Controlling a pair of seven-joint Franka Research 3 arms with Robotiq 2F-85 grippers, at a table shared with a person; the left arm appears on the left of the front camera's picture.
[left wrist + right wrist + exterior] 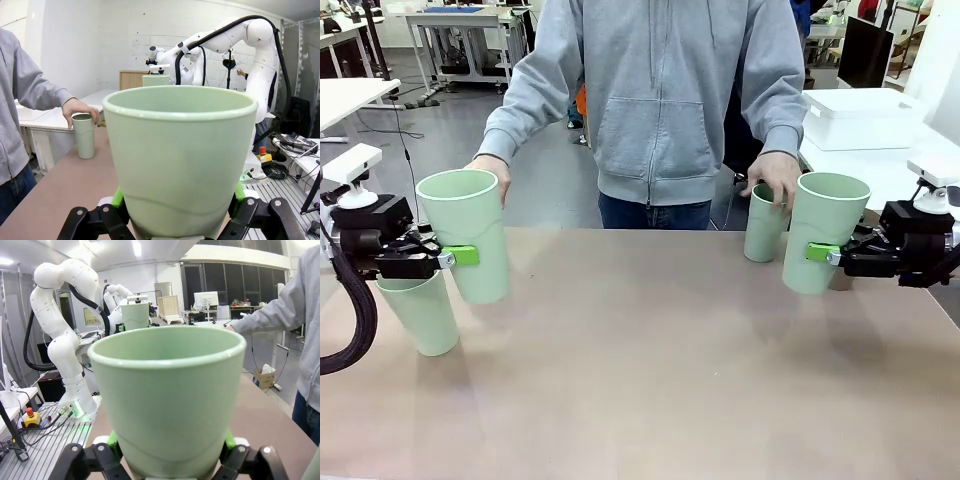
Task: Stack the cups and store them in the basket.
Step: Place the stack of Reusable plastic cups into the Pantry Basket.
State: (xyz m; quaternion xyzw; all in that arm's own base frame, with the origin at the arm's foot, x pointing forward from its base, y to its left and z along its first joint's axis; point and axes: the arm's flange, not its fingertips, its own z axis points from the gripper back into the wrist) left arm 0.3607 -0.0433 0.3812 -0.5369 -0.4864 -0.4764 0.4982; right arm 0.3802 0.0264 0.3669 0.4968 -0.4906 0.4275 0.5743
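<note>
Over the table (650, 390), left fingers (463, 255) pinch one upright mouth-up cup (466, 225), right fingers (820, 252) another (826, 215)

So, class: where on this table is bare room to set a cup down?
Crowded: left edge, where the left end effector grips the left cup beside a standing cup; far right, where a person's hand holds the far cup beside the right end effector gripping the right cup. Free: the table's wide middle between those gripped cups, and the near strip.
</note>
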